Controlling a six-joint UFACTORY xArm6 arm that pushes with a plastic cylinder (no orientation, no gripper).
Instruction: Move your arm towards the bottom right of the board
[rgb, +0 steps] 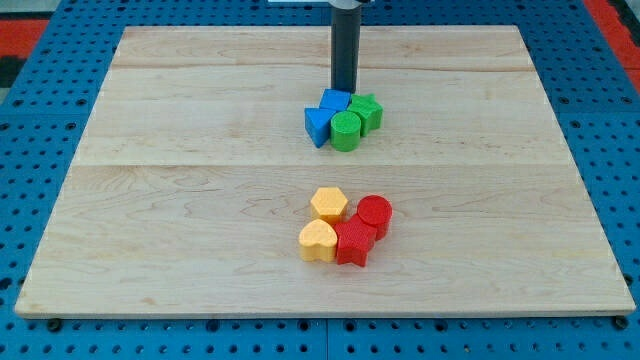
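From just above the blue cube (335, 101), my tip (344, 90), a bare rod end effector grasping nothing, should swing right around the green star (367, 112) before heading down-right across the table (520, 250).

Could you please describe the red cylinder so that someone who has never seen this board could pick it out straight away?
On the wooden board there are two clusters of blocks; take the one nearer the view's bottom, made of yellow and red pieces, well away from my tip. The red cylinder is its rightmost piece. Unlike the jagged red star touching it below-left, it has a smooth round top.
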